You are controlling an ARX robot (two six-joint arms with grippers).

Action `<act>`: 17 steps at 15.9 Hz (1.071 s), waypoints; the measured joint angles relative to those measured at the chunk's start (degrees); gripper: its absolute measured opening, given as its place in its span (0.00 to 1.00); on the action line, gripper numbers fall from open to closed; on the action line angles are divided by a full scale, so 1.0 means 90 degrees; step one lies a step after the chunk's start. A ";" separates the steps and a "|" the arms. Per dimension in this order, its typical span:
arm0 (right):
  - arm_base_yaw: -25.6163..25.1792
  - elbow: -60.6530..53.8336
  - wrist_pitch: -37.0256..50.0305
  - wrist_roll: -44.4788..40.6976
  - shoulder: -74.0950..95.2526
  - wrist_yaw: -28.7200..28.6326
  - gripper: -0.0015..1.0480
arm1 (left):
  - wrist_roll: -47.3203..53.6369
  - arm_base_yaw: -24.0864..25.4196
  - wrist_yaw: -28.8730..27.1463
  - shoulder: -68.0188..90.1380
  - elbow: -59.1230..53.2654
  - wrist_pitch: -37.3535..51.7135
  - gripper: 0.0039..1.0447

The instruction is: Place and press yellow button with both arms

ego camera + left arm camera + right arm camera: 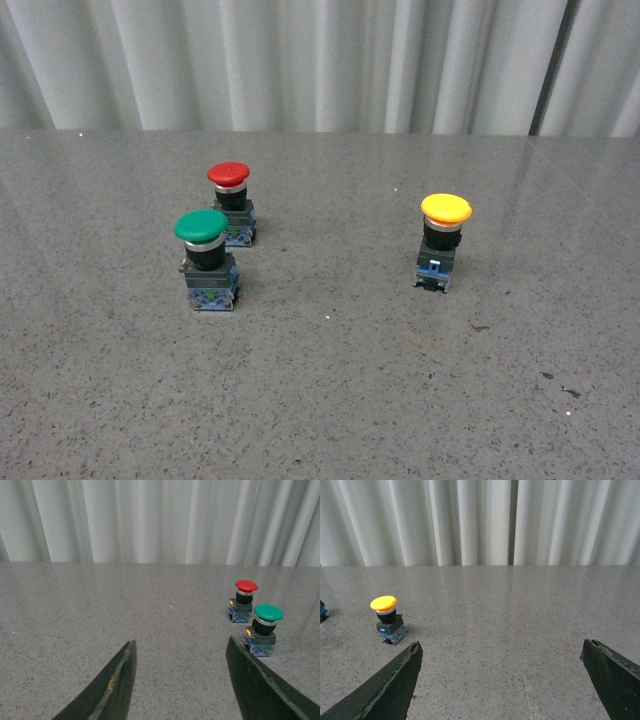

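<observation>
Yellow button (384,615) beyond right hand (501,644)

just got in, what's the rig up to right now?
Nothing is being handled yet. The yellow button stands upright on the grey table, apart from the green button and red button, which stand close together. The left tool and right tool are both open and empty, short of any button. Neither arm shows in the front view.
</observation>
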 joint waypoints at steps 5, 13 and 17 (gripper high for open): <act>-0.0007 0.0024 -0.0160 0.0129 0.0022 -0.0041 0.94 | 0.0005 0.0000 0.0002 0.0000 0.0000 0.0000 0.95; 0.1977 0.2606 0.4204 0.1474 0.6203 0.0517 0.94 | 0.0002 0.0000 0.0002 0.0000 0.0000 0.0005 0.94; 0.2484 0.4180 0.4464 0.1081 0.8879 0.0714 0.94 | 0.0002 0.0000 0.0002 0.0000 0.0000 0.0002 0.94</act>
